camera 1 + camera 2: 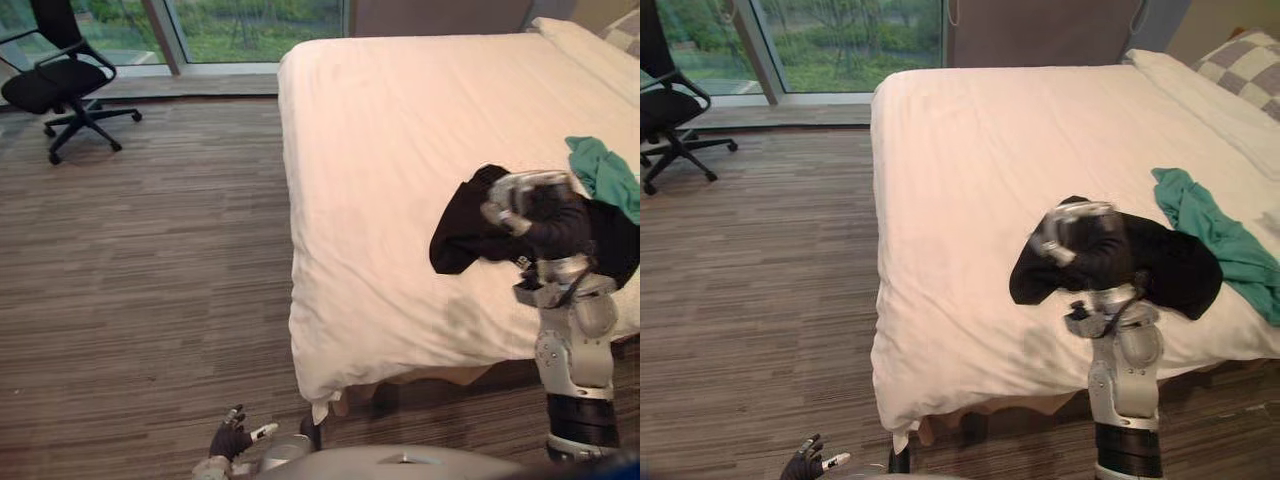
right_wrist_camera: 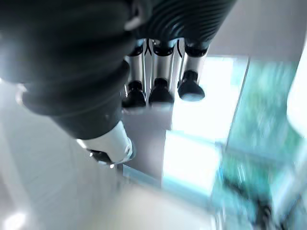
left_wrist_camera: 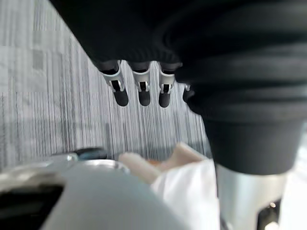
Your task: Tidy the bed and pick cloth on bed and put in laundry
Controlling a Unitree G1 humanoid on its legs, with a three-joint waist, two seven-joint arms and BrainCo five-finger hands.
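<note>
**Bedside scene, head and wrist cameras.** A bed (image 1: pixel 400 150) with a smooth white cover fills the right of the scene, on a striped wooden floor (image 1: pixel 150 280).

- **Cloth on the bed:** A black cloth (image 1: pixel 465 235) lies bunched near the bed's near edge. A teal cloth (image 1: pixel 1225 240) lies just beside it, toward the head of the bed, and the two appear to touch.
- **Right robot hand:** The right robot hand (image 1: pixel 518 200) is raised on an upright forearm directly in front of the black cloth. In its wrist view the fingers (image 2: pixel 160 72) are straight and side by side, the thumb (image 2: pixel 111 147) is apart from them, and nothing lies between them, though the hand is nearly closed. Whether it touches the black cloth cannot be told.
- **Left robot hand:** The left robot hand (image 1: pixel 232 438) hangs low beside the bed's near corner, above the floor. Its fingers (image 3: pixel 139 88) are relaxed and grasp nothing.
- **Surroundings:** A checked pillow (image 1: pixel 1240 62) rests at the head of the bed. A black office chair (image 1: pixel 60 80) stands well apart from the bed, by the window (image 1: pixel 250 25).
</note>
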